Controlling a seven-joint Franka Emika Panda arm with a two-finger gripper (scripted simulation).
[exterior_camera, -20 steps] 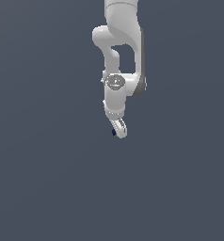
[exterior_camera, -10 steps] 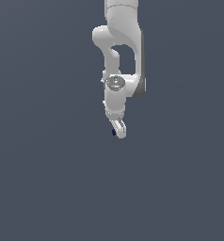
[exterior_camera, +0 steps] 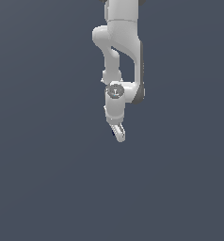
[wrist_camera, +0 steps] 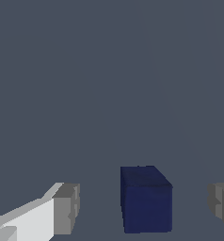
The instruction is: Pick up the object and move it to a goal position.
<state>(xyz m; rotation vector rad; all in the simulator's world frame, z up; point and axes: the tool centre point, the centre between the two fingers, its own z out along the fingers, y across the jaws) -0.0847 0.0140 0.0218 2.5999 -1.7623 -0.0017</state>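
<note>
My arm [exterior_camera: 118, 56] comes down from the top centre of the exterior view, white and jointed, and ends just below the middle of the frame, where my end effector [exterior_camera: 117, 133] points down toward the flat grey counter [exterior_camera: 48, 179]. From that camera the tip is small and seen nearly edge-on, so only a dark sliver shows at it; whether that sliver is the object I cannot tell from there. The wrist view is far clearer (it looks straight along my fingers). There my end effector [wrist_camera: 144, 207] is spread wide: one grey pad on its white finger [wrist_camera: 66, 208] sits at the lower left of the frame, the other grey pad [wrist_camera: 220, 204] is cut off by the lower right edge. The object [wrist_camera: 146, 200], a dark navy-blue block with flat faces and sharp edges, stands between them in the lower centre of the frame, resting on the counter [wrist_camera: 109, 84]. Grey counter shows on both sides of it, so neither pad touches it.
</note>
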